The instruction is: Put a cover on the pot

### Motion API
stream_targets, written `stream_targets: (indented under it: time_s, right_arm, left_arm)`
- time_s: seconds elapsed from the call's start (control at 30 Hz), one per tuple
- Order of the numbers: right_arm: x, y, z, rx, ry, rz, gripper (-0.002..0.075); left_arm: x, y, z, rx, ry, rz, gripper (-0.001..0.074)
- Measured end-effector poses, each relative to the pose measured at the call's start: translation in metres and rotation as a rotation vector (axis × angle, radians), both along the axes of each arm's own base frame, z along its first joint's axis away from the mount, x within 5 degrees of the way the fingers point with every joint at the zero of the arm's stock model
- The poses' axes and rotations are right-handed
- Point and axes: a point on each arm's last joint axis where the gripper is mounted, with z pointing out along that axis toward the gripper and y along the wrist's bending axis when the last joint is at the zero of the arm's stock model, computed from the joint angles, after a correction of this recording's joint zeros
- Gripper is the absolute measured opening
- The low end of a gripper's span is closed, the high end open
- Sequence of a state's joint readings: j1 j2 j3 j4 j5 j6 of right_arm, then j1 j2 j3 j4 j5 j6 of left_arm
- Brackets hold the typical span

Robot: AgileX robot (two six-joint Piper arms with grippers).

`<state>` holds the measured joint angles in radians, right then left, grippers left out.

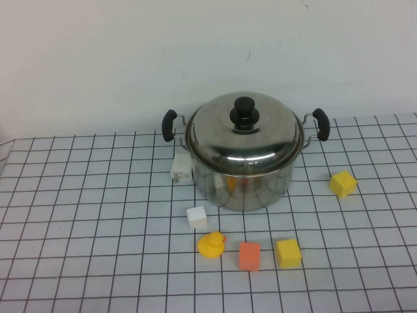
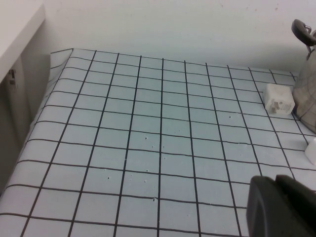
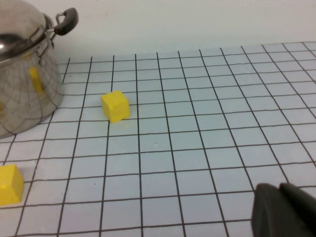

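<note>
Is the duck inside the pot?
No, the duck sits on the table in front of the pot, whose lid is on.

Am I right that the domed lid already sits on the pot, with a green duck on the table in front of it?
Not quite: the duck is yellow, not green, as the high view shows. The domed lid does sit on the pot. The left gripper and right gripper are seen only in their wrist views.

Looks like a lab test bench, not a kitchen: desk (image 1: 78, 215) under a white grid-lined sheet, bare white wall (image 1: 130, 59) behind. Props are a steel pot (image 1: 244, 173), foam cubes (image 1: 343, 183), a rubber duck (image 1: 211, 245) and a white charger plug (image 1: 181, 169).
</note>
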<state>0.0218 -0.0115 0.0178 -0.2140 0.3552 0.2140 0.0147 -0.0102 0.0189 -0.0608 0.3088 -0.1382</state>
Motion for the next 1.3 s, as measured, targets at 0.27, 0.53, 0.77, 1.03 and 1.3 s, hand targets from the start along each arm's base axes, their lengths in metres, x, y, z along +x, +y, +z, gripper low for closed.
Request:
stream_targets:
  time_s: [0.27, 0.53, 0.77, 1.03, 1.3]
  right_arm:
    - [0.0000, 0.0000, 0.0000, 0.000, 0.000, 0.000, 0.0009]
    - [0.0000, 0.0000, 0.0000, 0.000, 0.000, 0.000, 0.0009]
    - [0.0000, -0.0003, 0.0001, -0.008, 0.000, -0.001, 0.0009]
    - [0.0000, -0.0016, 0.0002, -0.042, 0.001, -0.004, 0.0009]
    - [0.0000, -0.0016, 0.0002, -0.044, 0.001, -0.004, 0.0009]
  left_arm:
    - [0.0000, 0.0000, -0.0002, 0.000, 0.002, 0.000, -0.0001]
    - [0.0000, 0.0000, -0.0002, 0.002, 0.002, -0.001, -0.0001]
    - [0.0000, 0.0000, -0.0002, 0.002, 0.002, -0.001, -0.0001]
    - [-0.0001, 0.0000, -0.0003, 0.004, 0.003, -0.001, -0.0001]
    - [-0.0001, 0.0000, -0.0003, 0.004, 0.003, -0.001, -0.0001]
